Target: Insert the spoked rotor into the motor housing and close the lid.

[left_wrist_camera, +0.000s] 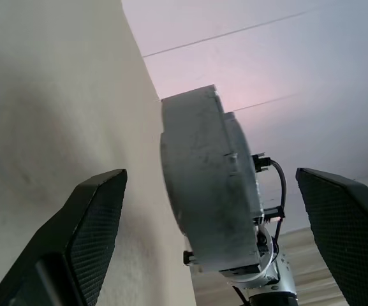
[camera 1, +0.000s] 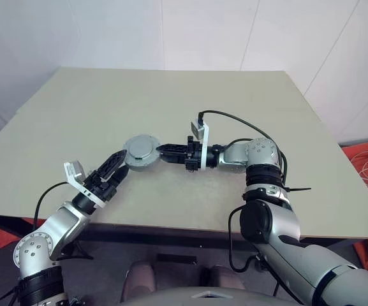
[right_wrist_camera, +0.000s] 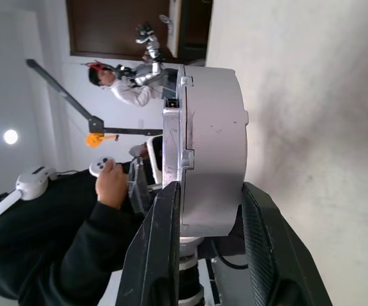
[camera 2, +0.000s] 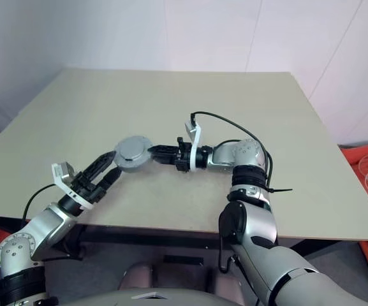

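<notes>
**Housing gripped by right gripper**

The motor housing (camera 1: 141, 152) is held above the table (camera 1: 247, 102) at frame centre, clamped at its edge by the right gripper (camera 1: 161, 152). The left gripper (camera 1: 118, 163), lower left, is spread open, released beside it.

The right claw (right_wrist_camera: 203, 248) is covering the lower rim of the motor housing (right_wrist_camera: 210, 146), whose inside is facing away, unseen

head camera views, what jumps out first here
A round grey motor housing is held up over the middle of the beige table, clamped at its edge by the right tool. The left tool sits beside it with fingers spread wide, not touching it.
</notes>
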### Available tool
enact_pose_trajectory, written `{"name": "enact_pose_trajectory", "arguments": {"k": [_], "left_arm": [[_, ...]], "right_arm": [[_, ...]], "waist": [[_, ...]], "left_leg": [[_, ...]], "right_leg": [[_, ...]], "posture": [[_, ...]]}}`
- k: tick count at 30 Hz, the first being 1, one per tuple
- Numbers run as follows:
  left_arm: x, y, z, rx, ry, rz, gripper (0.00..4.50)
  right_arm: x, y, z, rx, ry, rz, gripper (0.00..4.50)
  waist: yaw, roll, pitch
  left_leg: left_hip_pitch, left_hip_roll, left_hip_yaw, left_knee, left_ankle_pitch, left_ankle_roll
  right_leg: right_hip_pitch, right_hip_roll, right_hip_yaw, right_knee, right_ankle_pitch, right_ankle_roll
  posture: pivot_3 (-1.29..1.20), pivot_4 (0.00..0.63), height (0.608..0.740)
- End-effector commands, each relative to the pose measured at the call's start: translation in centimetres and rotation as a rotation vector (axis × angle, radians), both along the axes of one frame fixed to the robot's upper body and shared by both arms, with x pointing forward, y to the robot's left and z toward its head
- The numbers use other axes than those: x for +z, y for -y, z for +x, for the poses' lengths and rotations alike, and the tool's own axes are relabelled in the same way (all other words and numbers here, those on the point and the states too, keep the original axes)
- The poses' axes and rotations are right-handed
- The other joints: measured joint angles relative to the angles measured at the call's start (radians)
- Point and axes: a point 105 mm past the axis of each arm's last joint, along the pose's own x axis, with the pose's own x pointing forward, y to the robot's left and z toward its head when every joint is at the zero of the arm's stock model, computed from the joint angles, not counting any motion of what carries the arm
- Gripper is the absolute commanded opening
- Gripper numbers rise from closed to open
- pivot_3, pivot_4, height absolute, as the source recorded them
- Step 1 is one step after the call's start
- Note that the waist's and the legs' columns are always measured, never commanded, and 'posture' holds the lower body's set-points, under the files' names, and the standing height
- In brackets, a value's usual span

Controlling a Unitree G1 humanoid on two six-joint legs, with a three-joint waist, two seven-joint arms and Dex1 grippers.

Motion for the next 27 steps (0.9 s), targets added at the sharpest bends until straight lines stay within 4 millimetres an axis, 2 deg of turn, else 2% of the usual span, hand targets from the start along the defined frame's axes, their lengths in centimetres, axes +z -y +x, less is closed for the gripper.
{"name": "enact_pose_trajectory", "arguments": {"k": [1, 15, 16, 17, 19, 22, 23, 27], "left_arm": [[0.7, 0.0, 0.1, 0.004, 0.029, -0.031, 4.5], [1.8, 0.8, 0.6, -0.02, 0.068, -0.037, 4.5], [1.8, 0.8, 0.6, -0.022, 0.068, -0.039, 4.11], [1.8, 0.8, 0.6, -0.023, 0.069, -0.041, 3.97], [1.8, 0.8, 0.5, -0.023, 0.07, -0.045, 3.37], [1.9, 0.8, 0.5, -0.02, 0.07, -0.046, 2.33], [1.9, 0.8, 0.5, -0.02, 0.071, -0.046, 2.17], [1.6, 0.9, 0.4, -0.021, 0.06, -0.035, 2.17]], "right_arm": [[3.5, -0.5, 0.1, 0.021, 0.1, 0.105, 1.17], [3.2, -1.2, -0.8, 0.065, 0.106, 0.098, 1.17], [3.2, -1.2, -0.8, 0.066, 0.106, 0.098, 1.17], [3.1, -1.2, -0.9, 0.067, 0.105, 0.097, 1.17], [3.1, -1.2, -0.9, 0.068, 0.105, 0.097, 1.17], [3.1, -1.2, -0.9, 0.067, 0.104, 0.094, 1.17], [3.1, -1.2, -0.9, 0.066, 0.103, 0.092, 1.17], [3.0, -1.2, -0.8, 0.063, 0.09, 0.093, 1.17]], "waist": [[0.0, 0.0, 0.0], [0.001, 0.0, 0.0], [0.001, -0.001, 0.0], [0.001, -0.001, 0.0], [0.001, -0.001, 0.0], [0.001, -0.001, 0.0], [0.001, -0.001, 0.0], [0.001, -0.001, -0.001]], "left_leg": [[0.0, 0.0, 0.0, 0.0, 0.0, 0.0], [0.0, 0.0, 0.0, 0.002, 0.0, 0.0], [0.0, 0.0, 0.0, 0.002, 0.0, 0.0], [0.0, 0.0, 0.0, 0.002, 0.0, 0.0], [0.0, 0.0, 0.0, 0.002, 0.0, 0.0], [0.0, 0.0, 0.0, 0.003, 0.0, 0.0], [0.0, 0.0, 0.0, 0.003, 0.0, 0.0], [0.0, 0.0, 0.0, 0.004, 0.0, 0.0]], "right_leg": [[0.0, 0.0, 0.0, 0.0, 0.0, 0.0], [0.001, 0.0, 0.0, 0.001, 0.0, 0.0], [0.001, 0.0, 0.0, 0.001, 0.001, 0.0], [0.001, 0.0, 0.0, 0.001, 0.001, 0.0], [0.001, 0.0, 0.0, 0.001, 0.0, 0.0], [0.001, 0.0, 0.0, 0.002, 0.0, 0.001], [0.001, 0.0, 0.0, 0.002, 0.0, 0.001], [0.002, 0.0, 0.0, 0.002, 0.0, 0.001]], "posture": [[0.0, 0.0, 0.74], [0.0, 0.0, 0.74], [0.0, 0.0, 0.74], [0.0, 0.0, 0.74], [0.0, 0.0, 0.74], [0.0, 0.0, 0.74], [0.0, 0.0, 0.74], [0.0, 0.0, 0.74]]}}
